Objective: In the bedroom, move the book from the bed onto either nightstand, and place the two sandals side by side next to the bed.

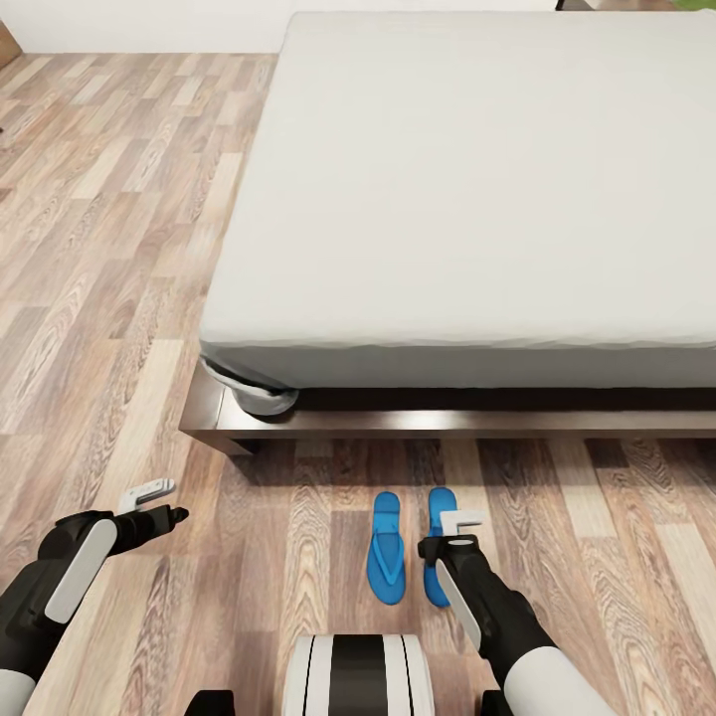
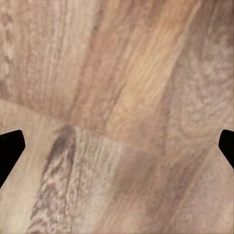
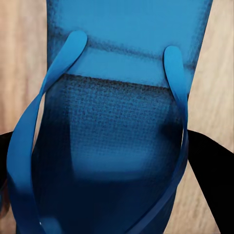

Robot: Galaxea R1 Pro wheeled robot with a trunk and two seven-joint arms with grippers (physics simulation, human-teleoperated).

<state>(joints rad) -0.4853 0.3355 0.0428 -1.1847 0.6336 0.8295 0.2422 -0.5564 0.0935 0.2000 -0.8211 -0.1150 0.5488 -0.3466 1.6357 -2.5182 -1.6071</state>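
Both blue sandals lie side by side on the floor (image 1: 119, 259) just before the bed's (image 1: 477, 199) foot edge. The right gripper (image 1: 445, 545), fingers spread, hangs directly over the right sandal (image 1: 439, 507) (straps fill its camera). The left sandal (image 1: 384, 547) lies beside it. The left gripper (image 1: 164, 504) is open over bare planks. Lifting carelessly could snag a strap and skew the pair.

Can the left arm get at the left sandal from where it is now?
Probably yes: bare floor lies between the left gripper and the left sandal, nothing between. The right gripper sits over the other sandal.
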